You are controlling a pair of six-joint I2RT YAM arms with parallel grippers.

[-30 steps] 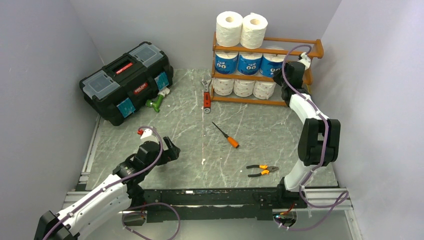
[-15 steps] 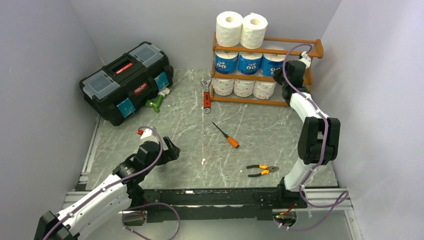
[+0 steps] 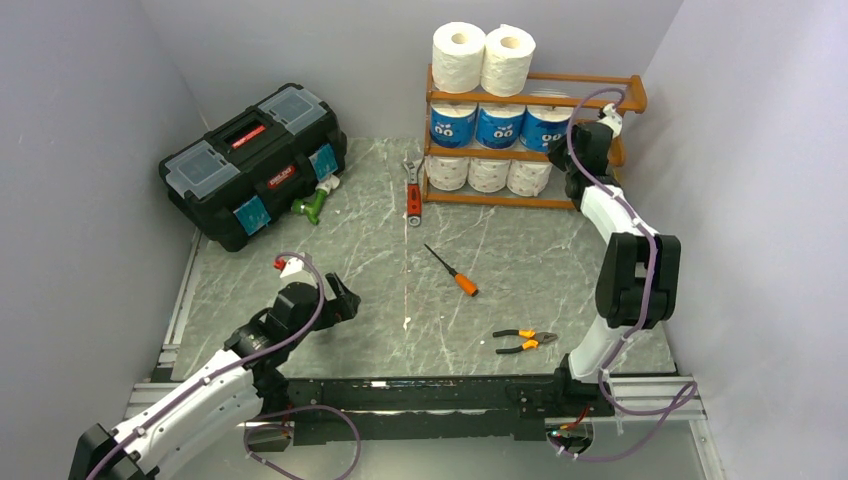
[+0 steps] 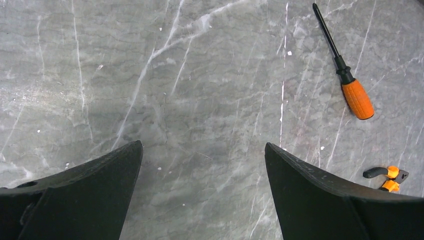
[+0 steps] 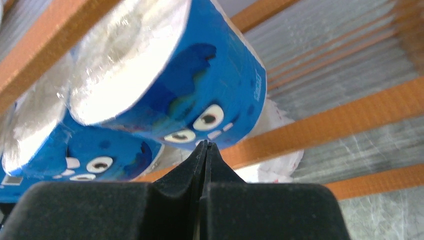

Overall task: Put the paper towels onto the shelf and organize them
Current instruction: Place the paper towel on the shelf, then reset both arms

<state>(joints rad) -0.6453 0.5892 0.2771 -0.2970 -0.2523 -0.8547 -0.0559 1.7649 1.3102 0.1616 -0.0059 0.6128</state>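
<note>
While my right pincer (image 5: 205,150), shut on nothing, sits just beside the end blue roll (image 5: 190,85) on the shelf's (image 3: 600,102) middle tier (right wall (image 3: 740,150) near), my left pincer (image 4: 202,148) gapes wide, holding nothing, over the grey marble tabletop (image 4: 200,65), screwdriver (image 4: 356,97) well apart. All eight paper towels (image 3: 485,60) are shelved.

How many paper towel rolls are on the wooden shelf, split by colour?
White paper towel rolls: 5 (2 on top, 3 on the bottom tier)
Blue-wrapped paper towel rolls with cartoon eyes: 3 (middle tier)
Total: 8, all on the orange-brown wooden shelf
</note>
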